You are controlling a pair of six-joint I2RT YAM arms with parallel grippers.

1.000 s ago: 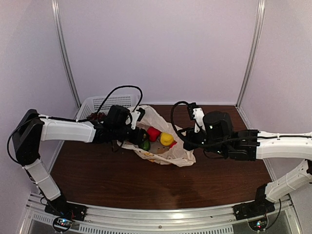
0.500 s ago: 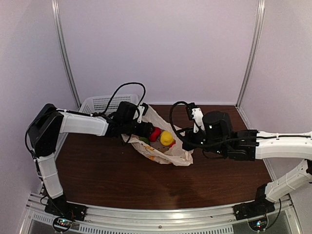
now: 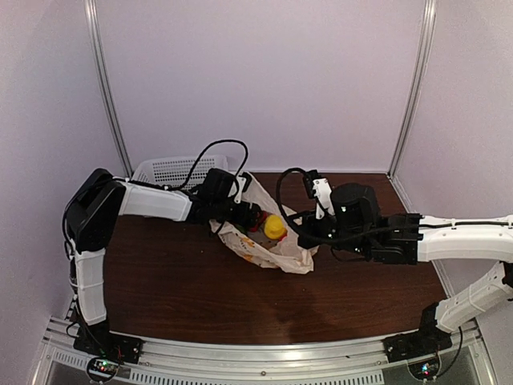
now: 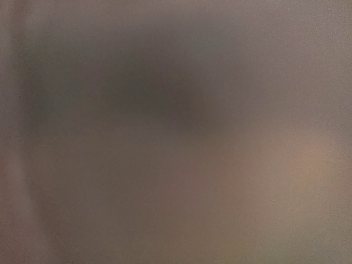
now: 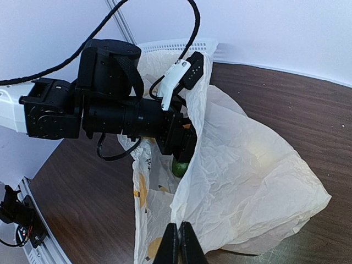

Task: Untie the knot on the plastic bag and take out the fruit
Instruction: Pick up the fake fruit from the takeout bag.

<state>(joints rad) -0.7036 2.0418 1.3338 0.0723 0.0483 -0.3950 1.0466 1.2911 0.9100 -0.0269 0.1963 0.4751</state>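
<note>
The right gripper (image 5: 179, 246) is pinched tight on the bag (image 5: 247, 176) at its right rim. The left gripper (image 5: 177, 144) reaches into the bag's mouth from 9 o'clock. Film hides its fingers, so I cannot tell their state, and its own camera shows only blur. A green fruit (image 5: 180, 168) lies just under it and a yellow fruit (image 3: 275, 228) mid-bag. A basket (image 3: 172, 170) stands at the bag's 10 o'clock.

No readable text, plastic bag (image 5: 247, 181) print (blurred)
</note>
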